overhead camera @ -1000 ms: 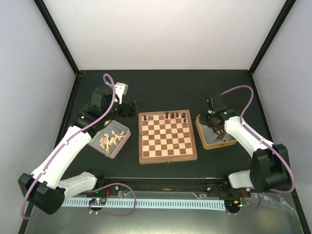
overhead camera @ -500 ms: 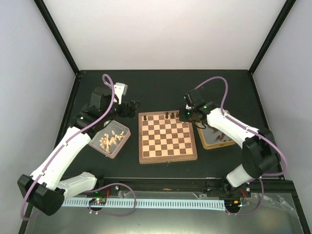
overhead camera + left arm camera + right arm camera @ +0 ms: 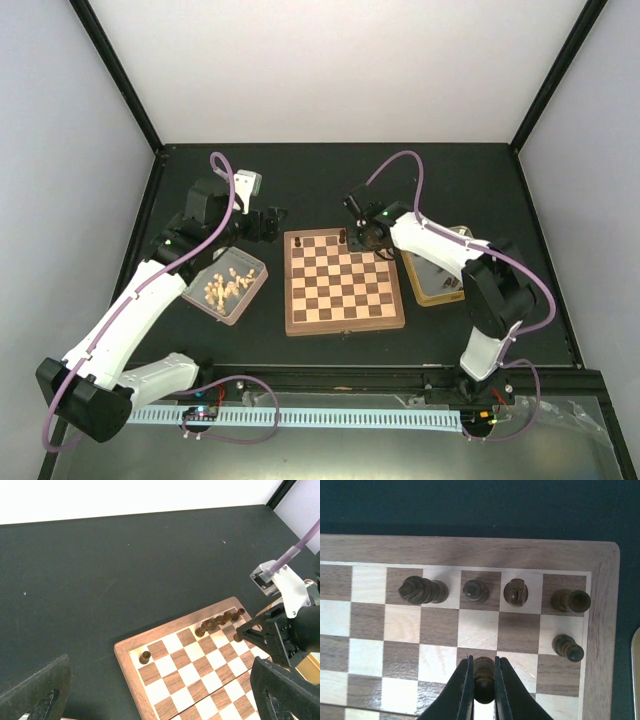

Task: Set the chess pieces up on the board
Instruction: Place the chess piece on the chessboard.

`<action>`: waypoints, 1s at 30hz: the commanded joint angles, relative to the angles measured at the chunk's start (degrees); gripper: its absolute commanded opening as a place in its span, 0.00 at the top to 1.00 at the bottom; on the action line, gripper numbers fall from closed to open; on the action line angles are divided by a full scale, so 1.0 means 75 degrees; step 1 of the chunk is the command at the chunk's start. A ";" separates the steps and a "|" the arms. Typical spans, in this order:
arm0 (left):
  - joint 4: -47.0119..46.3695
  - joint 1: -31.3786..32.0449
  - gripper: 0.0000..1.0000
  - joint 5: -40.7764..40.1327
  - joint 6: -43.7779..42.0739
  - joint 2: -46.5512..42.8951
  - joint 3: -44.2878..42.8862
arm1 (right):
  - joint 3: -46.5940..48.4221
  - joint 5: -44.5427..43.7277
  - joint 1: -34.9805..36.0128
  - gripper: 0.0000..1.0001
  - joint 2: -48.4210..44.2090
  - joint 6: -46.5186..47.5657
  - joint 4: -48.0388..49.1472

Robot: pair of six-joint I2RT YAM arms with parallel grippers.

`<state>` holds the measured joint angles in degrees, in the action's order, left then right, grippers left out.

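Note:
The board [image 3: 345, 326] lies mid-table. Several dark brown chess pieces [image 3: 422, 590] stand along its far row, and one more [image 3: 567, 647] stands in the second row near the right corner. My right gripper [image 3: 482, 662] is shut on a dark chess piece [image 3: 483, 680] and holds it over the board just in front of that row. It also shows in the top view [image 3: 362, 237] and the left wrist view [image 3: 240, 636]. My left gripper [image 3: 268, 222] hovers off the board's far left corner, open and empty, with its fingers [image 3: 35, 690] wide apart. A lone dark piece [image 3: 145, 656] stands at that corner.
A tray [image 3: 250, 290] of pale cream pieces sits left of the board under my left arm. A yellow-rimmed metal tray [image 3: 432, 292] sits right of the board. Black frame rails border the table.
My right arm has swung left from the right tray to over the board's far row, carrying a dark piece. My left arm has not moved.

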<state>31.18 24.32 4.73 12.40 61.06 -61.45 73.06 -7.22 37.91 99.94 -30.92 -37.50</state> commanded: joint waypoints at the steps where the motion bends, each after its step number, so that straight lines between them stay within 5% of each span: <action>1: -0.0176 -0.0066 0.01 -0.0045 -0.0127 -0.0131 -0.0045 | 0.0323 -0.0663 0.0040 0.90 0.0320 0.0074 -0.0210; 30: -0.0162 -0.0066 0.01 -0.0104 -0.0148 -0.0124 -0.0033 | 0.0507 -0.0986 -0.0110 0.83 0.1132 0.0067 -0.0021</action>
<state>31.18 24.32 4.71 12.12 61.06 -61.45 76.23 -13.96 37.36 107.85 -30.57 -38.54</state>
